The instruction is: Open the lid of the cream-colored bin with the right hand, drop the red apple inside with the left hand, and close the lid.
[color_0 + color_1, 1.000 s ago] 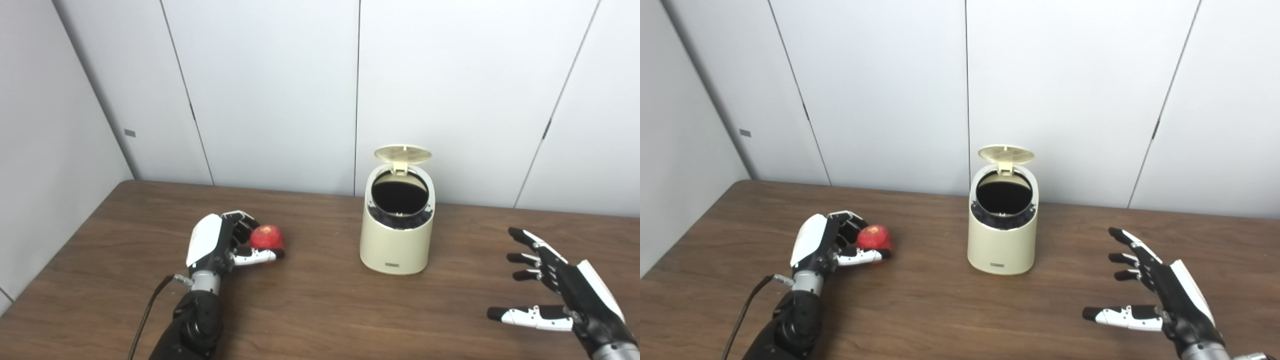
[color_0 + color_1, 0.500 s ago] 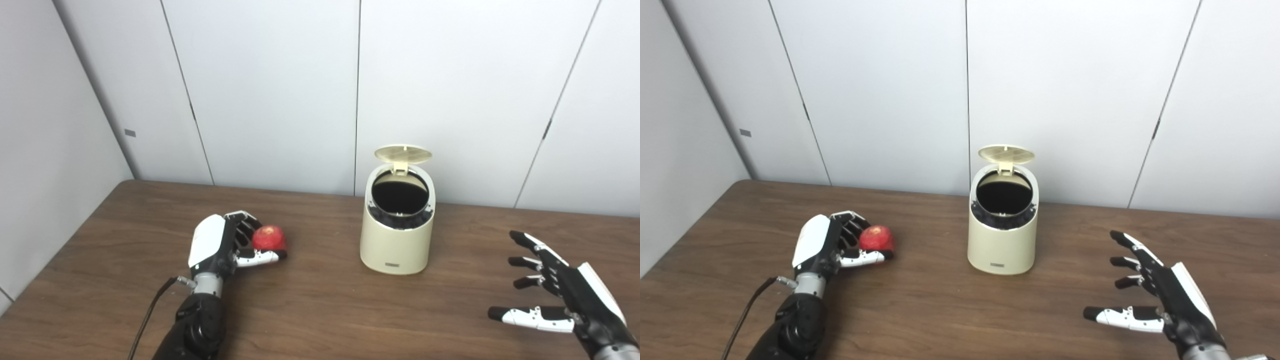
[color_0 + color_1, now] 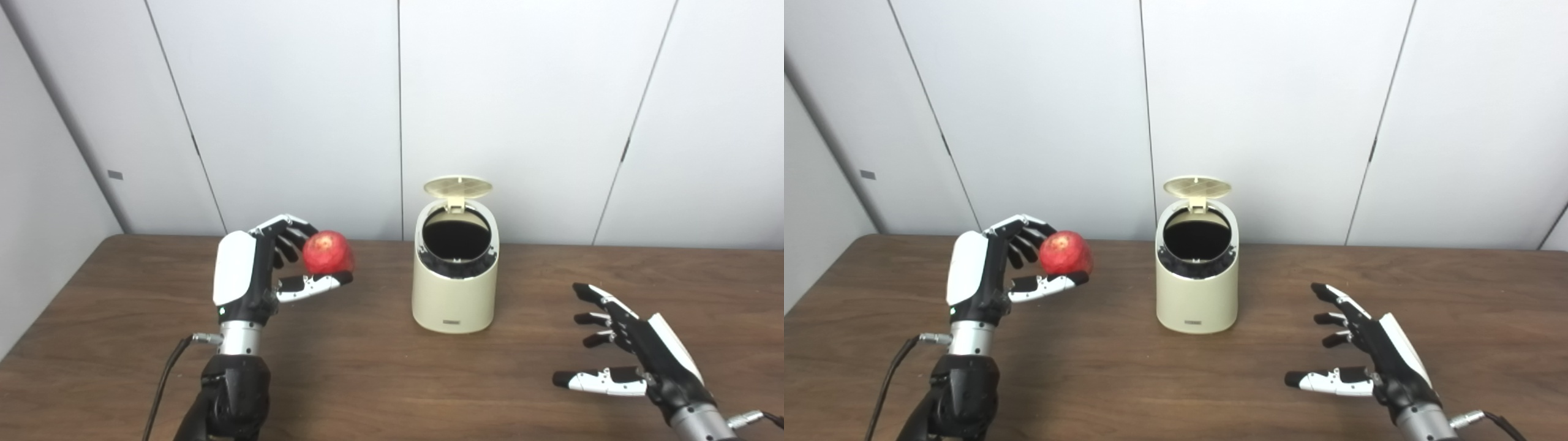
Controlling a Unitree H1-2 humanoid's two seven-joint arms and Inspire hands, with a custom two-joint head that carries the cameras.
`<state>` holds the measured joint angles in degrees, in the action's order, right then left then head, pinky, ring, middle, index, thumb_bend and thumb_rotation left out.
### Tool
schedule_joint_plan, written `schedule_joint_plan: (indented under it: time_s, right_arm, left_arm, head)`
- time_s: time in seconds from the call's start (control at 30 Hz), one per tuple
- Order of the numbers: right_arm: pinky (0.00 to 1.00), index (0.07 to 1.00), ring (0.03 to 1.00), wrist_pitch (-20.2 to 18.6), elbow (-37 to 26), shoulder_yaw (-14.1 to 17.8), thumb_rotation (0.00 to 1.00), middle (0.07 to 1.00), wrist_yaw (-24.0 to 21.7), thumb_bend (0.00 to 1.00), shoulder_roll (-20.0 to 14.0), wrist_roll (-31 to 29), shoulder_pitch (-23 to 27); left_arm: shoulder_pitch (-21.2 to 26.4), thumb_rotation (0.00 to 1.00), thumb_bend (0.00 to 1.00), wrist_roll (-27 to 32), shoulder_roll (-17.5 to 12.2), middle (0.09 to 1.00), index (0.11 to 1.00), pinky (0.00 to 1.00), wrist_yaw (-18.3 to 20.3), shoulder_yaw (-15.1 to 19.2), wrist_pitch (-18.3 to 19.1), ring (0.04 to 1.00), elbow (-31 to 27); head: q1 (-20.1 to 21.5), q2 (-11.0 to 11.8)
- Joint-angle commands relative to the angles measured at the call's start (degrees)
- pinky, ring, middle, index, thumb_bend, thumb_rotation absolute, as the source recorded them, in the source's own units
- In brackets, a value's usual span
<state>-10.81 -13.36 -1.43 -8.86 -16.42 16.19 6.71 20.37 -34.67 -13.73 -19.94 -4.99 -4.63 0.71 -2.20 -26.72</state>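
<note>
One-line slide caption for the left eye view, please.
Left hand holds the red apple beside the cream bin, lid open; right hand open.

Bright, even light; soft shadows

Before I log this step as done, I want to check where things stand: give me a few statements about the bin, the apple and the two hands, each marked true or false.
1. The lid of the cream-colored bin stands open. True.
2. The red apple lies inside the bin. False: the left hand holds it, left of the bin.
3. The right hand grips the lid. False: it is to the right of the bin with its fingers apart, holding nothing.
4. The bin stands upright on the wooden table. True.
5. The apple rests on the table. False: it is held above the tabletop.
</note>
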Motion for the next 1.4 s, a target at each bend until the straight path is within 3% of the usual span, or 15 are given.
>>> schedule_joint_plan:
  time_s: [0.0,0.3,0.63,0.87,1.37]
  right_arm:
    - [0.63,0.874,0.799,2.14,-0.70,0.13,0.18,0.907,1.63,0.73,0.29,0.39,1.77]
    - [0.63,0.873,0.802,3.11,0.30,-0.27,0.22,0.909,2.48,0.74,0.89,1.29,2.06]
    - [0.63,0.875,0.809,1.60,-0.81,-0.57,0.23,0.910,2.19,0.74,0.90,2.34,2.18]
    - [0.66,0.874,0.822,0.70,-1.19,-0.72,0.24,0.910,1.95,0.74,1.23,2.87,2.36]
    - [0.63,0.870,0.814,1.23,-1.00,-1.02,0.24,0.904,2.73,0.74,2.06,3.75,2.50]
  left_arm:
    - [2.70,0.00,0.52,-0.21,0.25,0.423,0.507,0.25,0.35,-0.10,-1.56,0.338,-3.15]
    - [4.30,0.00,0.52,-1.70,4.27,0.418,0.505,0.23,3.29,-1.60,-1.21,0.313,-5.64]
    - [5.84,0.00,0.53,-2.78,6.97,0.446,0.503,0.28,2.88,-3.18,-3.72,0.359,-1.20]
    - [7.30,0.00,0.53,-3.53,8.88,0.434,0.500,0.24,2.14,-3.82,-4.11,0.332,1.57]
    - [12.32,0.00,0.52,-6.42,11.23,0.436,0.506,0.25,-6.08,-5.43,-8.08,0.346,13.13]
  head:
    - [0.16,0.03]
    - [1.28,0.43]
    - [2.05,0.44]
    - [2.53,0.55]
    - [3.75,0.78]
